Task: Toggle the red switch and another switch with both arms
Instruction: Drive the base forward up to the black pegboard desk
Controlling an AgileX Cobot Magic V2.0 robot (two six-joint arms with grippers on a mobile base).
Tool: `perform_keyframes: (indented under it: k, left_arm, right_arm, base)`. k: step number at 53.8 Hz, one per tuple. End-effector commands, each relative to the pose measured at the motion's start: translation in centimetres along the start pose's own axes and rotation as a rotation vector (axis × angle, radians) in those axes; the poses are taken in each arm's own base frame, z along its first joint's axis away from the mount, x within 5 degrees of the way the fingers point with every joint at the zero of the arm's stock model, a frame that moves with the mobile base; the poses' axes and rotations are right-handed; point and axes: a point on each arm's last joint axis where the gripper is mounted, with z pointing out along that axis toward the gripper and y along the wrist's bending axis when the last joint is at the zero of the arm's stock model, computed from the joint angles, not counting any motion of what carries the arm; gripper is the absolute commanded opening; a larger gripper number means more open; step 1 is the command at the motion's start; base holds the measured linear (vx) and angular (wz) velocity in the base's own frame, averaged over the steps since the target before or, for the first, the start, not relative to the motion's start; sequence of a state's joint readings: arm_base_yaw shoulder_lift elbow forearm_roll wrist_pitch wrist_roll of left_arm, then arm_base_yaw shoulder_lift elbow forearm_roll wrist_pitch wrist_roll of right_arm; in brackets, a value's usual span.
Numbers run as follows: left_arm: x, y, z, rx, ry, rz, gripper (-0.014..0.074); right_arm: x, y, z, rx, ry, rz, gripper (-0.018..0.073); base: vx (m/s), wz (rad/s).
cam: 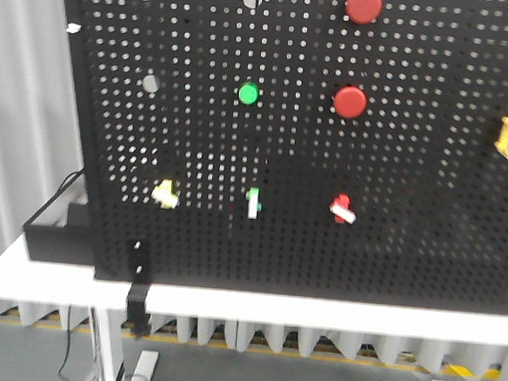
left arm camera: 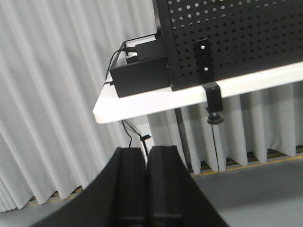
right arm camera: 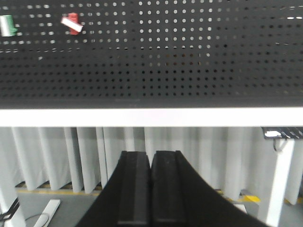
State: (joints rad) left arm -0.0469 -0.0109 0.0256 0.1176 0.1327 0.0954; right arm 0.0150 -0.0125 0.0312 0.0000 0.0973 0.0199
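While both grippers are hanging low before the table [cam: 315,310], I am seeing the left gripper [left arm camera: 146,163] and the right gripper [right arm camera: 151,165] pressed closed on nothing, probably so the joined tips can nudge a lever. The red switch [cam: 342,207] is sitting on the pegboard's [cam: 424,255] bottom row. The yellow-based switch [cam: 166,193] is sitting left of it, beyond the green-based toggle [cam: 253,202].

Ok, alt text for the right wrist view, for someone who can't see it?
The right gripper, shut, sits low facing a black pegboard on a white table. The red switch is at upper left, a green-based toggle beside it.
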Motion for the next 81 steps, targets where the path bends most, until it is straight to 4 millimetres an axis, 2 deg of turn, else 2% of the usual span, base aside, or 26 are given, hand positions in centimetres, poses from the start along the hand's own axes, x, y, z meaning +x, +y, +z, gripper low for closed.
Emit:
perform_keyframes:
  k: [1,39,80,81]
  left_arm:
    - [-0.14,-0.08,-0.04,-0.001,-0.076,-0.001,0.0003]
    - [-0.14,-0.08,-0.04,-0.001,-0.076,-0.001,0.0003]
    - [-0.14,-0.08,-0.04,-0.001,-0.076,-0.001,0.0003]
    - [-0.21,-0.07,-0.05,-0.005,-0.084,0.036,0.0003]
  right_arm:
    - [-0.64,-0.03,-0.08,0.006,-0.091,-0.007,-0.0006]
    - [-0.64,-0.03,-0.08,0.006,-0.091,-0.007,-0.0006]
    - [-0.68,-0.03,-0.08,0.006,-0.095,-0.007,-0.0006]
    - [-0.9,-0.02,-0.11,0.005,-0.12,-0.009,-0.0006]
  base:
    - [0.34,-0.01]
    - [0.27,-0.01]
    - [0.03,-0.01]
    - [0.0,0.0]
